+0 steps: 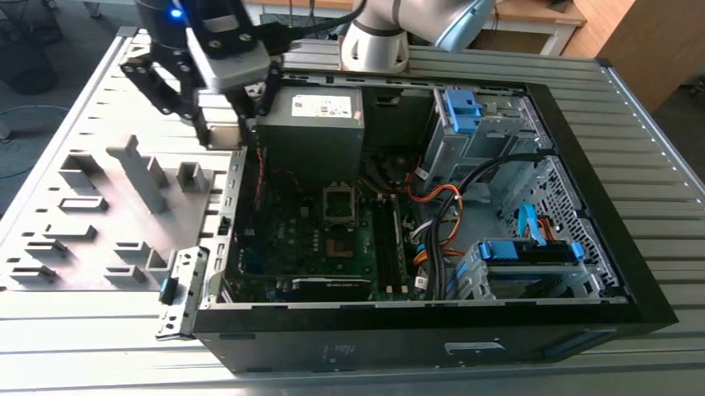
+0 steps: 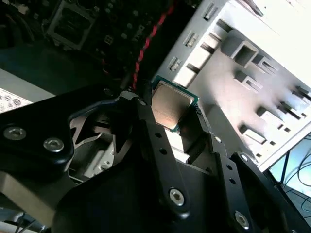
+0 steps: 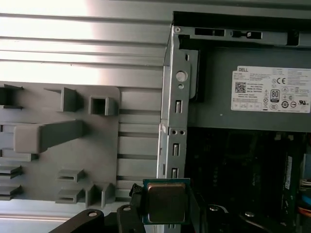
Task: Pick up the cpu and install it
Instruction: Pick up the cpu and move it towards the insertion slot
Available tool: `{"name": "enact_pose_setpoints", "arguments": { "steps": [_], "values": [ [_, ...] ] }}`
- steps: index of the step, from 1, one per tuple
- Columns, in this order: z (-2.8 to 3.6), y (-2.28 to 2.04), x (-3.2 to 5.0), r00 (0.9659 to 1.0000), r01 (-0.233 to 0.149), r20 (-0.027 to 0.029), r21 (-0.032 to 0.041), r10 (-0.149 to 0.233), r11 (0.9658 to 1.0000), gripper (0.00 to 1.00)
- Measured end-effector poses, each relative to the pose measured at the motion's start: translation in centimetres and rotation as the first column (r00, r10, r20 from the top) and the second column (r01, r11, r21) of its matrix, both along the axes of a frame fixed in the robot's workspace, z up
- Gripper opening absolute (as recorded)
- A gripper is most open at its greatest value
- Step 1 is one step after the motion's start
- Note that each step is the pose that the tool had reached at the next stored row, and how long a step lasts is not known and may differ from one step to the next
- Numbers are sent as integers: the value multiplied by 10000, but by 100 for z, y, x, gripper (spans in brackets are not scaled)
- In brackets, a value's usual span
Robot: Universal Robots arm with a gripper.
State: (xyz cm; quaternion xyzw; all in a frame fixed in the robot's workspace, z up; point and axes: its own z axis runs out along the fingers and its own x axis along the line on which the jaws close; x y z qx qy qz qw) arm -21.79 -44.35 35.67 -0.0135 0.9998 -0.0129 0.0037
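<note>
Slatted metal table, claw clamped on cpu (silver top showing) over case wall, fixture tray beside.

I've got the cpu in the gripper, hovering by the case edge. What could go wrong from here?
1. The gripper pinches the cpu by its thin edges, so it may slip or tilt.
2. It hangs right by the case's metal side wall; descending here could strike it.
3. The red cable runs close by and might snag.
</note>
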Motion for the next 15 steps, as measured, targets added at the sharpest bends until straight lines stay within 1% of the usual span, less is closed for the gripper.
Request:
{"name": "enact_pose_setpoints", "arguments": {
  "steps": [15],
  "values": [
    [-2,-30,672,9999,1,-127,0,-1,10000,47]
  ]
}}
